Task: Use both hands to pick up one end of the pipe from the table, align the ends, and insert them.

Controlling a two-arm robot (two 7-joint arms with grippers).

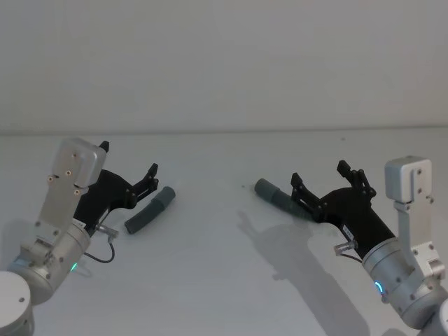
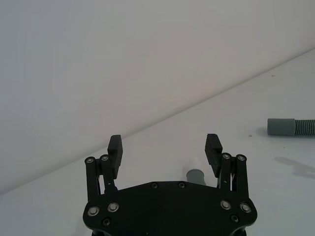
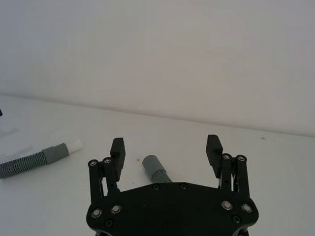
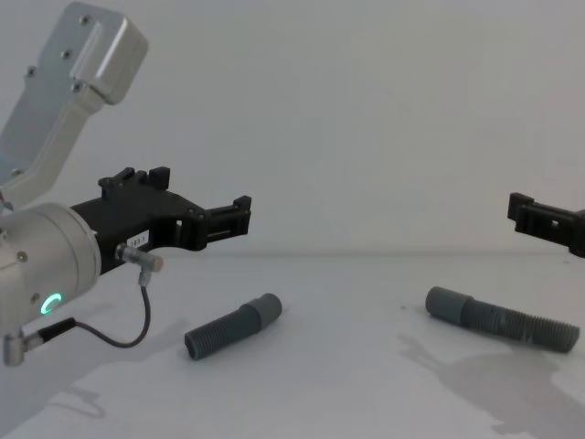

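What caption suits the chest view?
Left gripper and right gripper hover over shorter hose piece and longer hose piece on table.

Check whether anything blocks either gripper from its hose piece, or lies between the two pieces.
Nothing visible does. The left gripper hangs open above the shorter hose piece, the right gripper hangs open above the longer hose piece, and bare table separates the two pieces.

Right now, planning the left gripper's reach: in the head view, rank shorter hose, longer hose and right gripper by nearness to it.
1. shorter hose, on the left, right by the left gripper
2. longer hose, right of centre
3. right gripper, farther right
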